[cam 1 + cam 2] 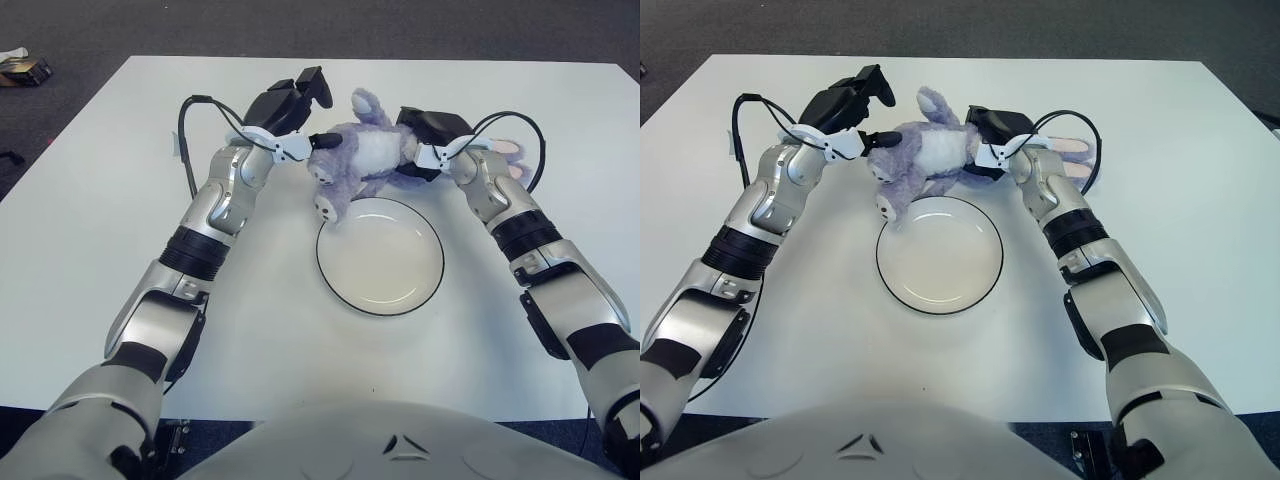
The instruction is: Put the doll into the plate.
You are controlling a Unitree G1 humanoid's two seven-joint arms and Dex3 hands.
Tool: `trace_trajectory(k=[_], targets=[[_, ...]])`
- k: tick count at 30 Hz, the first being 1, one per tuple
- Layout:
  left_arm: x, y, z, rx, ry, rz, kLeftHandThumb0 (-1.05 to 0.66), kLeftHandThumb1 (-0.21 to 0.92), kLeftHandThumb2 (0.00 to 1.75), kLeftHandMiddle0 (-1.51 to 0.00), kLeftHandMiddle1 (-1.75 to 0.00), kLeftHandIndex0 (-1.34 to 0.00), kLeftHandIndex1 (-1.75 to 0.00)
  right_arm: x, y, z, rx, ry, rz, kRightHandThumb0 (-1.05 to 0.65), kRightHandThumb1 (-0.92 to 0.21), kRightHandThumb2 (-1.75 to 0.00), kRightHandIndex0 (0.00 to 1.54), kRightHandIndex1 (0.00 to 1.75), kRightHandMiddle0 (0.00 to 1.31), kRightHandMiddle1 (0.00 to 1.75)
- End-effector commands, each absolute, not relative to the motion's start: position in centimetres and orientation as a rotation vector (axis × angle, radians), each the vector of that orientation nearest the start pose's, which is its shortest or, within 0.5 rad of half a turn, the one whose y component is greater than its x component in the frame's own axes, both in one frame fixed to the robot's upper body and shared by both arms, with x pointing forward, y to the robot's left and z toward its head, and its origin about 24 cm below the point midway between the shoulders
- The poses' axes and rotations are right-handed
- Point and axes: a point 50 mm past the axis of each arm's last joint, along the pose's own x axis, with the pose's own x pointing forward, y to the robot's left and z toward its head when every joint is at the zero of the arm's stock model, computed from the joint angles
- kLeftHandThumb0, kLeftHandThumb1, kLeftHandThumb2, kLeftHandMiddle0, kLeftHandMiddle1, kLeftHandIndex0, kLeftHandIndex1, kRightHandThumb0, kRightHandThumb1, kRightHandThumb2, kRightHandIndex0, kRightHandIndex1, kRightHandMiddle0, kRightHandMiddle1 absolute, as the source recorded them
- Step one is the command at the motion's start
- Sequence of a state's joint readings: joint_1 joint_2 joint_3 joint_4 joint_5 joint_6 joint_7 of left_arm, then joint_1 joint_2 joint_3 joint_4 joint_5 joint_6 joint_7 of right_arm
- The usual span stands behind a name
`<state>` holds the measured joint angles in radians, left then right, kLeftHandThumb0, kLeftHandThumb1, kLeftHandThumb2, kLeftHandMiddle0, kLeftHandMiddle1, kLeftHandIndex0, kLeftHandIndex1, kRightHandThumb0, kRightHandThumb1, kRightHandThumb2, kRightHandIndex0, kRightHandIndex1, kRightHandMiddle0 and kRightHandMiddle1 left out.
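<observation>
A purple and white plush doll (358,152) is held in my right hand alone just beyond the far rim of the plate. My left hand (292,112) is at its left end, lower fingers against the plush and upper fingers raised. My right hand (425,140) grips its right end, and a pink-lined ear (505,150) trails behind that wrist. One doll foot (324,207) hangs down over the plate's far-left rim. The white plate (385,265) with a dark rim lies empty on the table. The same doll (930,150) appears in the right eye view.
The white table (90,250) spreads wide on both sides of the plate. Black cables (185,125) loop off both forearms, one by the left arm. A small box (25,70) lies on the dark floor beyond the table's far left corner.
</observation>
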<state>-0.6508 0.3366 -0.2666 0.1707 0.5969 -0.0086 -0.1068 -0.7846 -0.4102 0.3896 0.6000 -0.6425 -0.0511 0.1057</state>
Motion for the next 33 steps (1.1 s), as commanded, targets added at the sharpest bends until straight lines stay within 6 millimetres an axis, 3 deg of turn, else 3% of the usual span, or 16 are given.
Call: trace_trajectory(k=[1,6,10,13,19,24,33], targets=[[34.2,11.5,17.6,1.024,-0.471,-0.236,0.0,0.92,0.49,-0.3,-1.57,-0.06,-1.75,37.7,-14.7,13.0,-1.263,-0.163,0.299,0.0,-0.35,-1.27,0.6,1.69,0.38,1.75],[34.1,11.5,17.6,1.021,-0.473,-0.237,0.0,0.92,0.49,-0.31,-1.56,-0.06,-1.75,37.7,-14.7,13.0,-1.262,-0.164,0.297,0.0,-0.35,-1.27,0.6,1.68,0.38,1.75],[33.8,12.0,17.9,0.964,-0.493,-0.228,0.0,0.92,0.48,-0.32,-1.54,-0.07,-1.75,37.3,-15.1,15.4,-1.241,-0.212,0.266,0.0,-0.35,-1.27,0.61,1.67,0.37,1.75],[33.8,12.1,18.0,0.961,-0.493,-0.227,0.0,0.92,0.48,-0.32,-1.54,-0.08,-1.75,36.9,-15.2,16.1,-1.239,-0.217,0.267,0.0,-0.35,-1.26,0.62,1.66,0.37,1.75],[33.9,12.1,18.0,0.96,-0.494,-0.228,0.0,0.92,0.48,-0.32,-1.54,-0.08,-1.75,36.6,-15.2,16.3,-1.238,-0.21,0.268,0.0,-0.35,-1.26,0.62,1.66,0.37,1.75],[35.7,12.4,17.6,0.978,-0.437,-0.192,0.0,0.92,0.48,-0.31,-1.55,-0.08,-1.75,35.7,-15.7,17.7,-1.205,-0.251,0.263,0.0,-0.35,-1.26,0.62,1.66,0.37,1.75],[36.4,12.4,17.4,0.978,-0.432,-0.184,0.0,0.92,0.51,-0.26,-1.61,-0.07,-1.75,35.0,-15.8,18.4,-1.18,-0.27,0.251,0.0,-0.36,-1.25,0.62,1.66,0.36,1.75]])
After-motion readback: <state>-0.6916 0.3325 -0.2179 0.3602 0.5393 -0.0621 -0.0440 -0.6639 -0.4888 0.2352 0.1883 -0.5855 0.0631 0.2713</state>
